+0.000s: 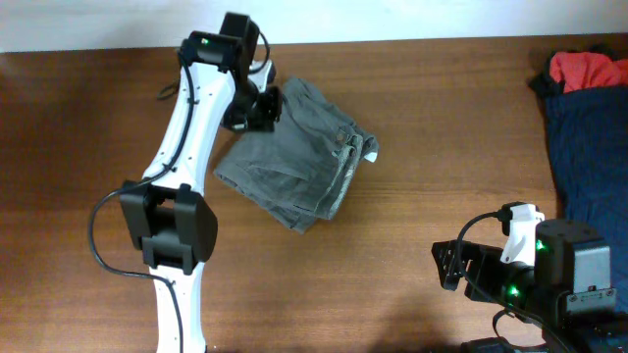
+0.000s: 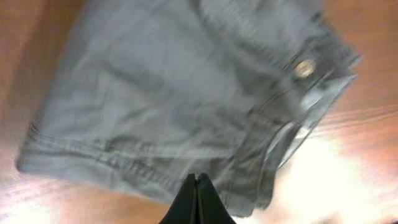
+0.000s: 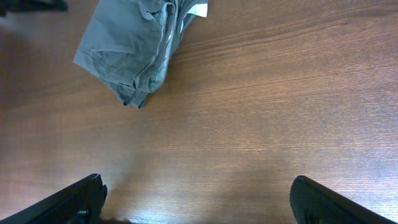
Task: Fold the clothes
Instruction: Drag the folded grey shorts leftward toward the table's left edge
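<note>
The grey shorts lie folded in a compact bundle on the wooden table, with the waistband, button and white label toward the right. My left gripper hovers at their upper-left edge. In the left wrist view its fingers are pressed together with no fabric between them, above the hem of the shorts. My right gripper is open and empty at the front right, far from the shorts. In the right wrist view the shorts show at the top left.
A dark navy garment lies along the right edge of the table, with a red one bunched at its far end. Bare wood table lies between the shorts and that pile.
</note>
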Robot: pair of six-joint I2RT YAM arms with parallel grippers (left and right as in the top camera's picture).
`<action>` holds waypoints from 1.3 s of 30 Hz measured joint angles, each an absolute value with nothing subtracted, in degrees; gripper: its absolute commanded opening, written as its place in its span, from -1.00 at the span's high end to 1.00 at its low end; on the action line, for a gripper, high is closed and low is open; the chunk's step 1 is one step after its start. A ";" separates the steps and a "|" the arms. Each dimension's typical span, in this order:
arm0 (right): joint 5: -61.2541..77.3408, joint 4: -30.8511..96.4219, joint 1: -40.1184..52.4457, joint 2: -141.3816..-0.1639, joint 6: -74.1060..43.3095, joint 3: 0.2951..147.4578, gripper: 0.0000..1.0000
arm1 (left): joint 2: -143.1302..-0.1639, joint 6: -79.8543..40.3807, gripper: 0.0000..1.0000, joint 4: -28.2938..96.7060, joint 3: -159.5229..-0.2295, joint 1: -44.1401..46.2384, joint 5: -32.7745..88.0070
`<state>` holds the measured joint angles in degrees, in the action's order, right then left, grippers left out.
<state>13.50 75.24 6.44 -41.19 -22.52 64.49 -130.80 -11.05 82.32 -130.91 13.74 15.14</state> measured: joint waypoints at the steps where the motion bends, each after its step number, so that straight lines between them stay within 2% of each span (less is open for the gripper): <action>1: 13.50 75.24 6.44 -41.19 -22.57 64.49 -0.98 | -130.82 -11.05 0.98 82.59 -129.58 13.91 15.14; 12: 13.50 75.24 6.44 -41.19 -22.57 64.49 -0.98 | -130.82 -15.86 0.98 80.55 -116.20 18.57 14.44; 29: 13.50 75.24 6.44 -41.19 -22.55 64.49 -0.98 | -130.82 -19.55 0.98 69.08 -102.63 16.34 11.33; 39: 13.50 75.24 6.44 -41.19 -22.52 64.49 -0.98 | -130.06 -19.57 0.98 64.97 -100.12 11.57 11.62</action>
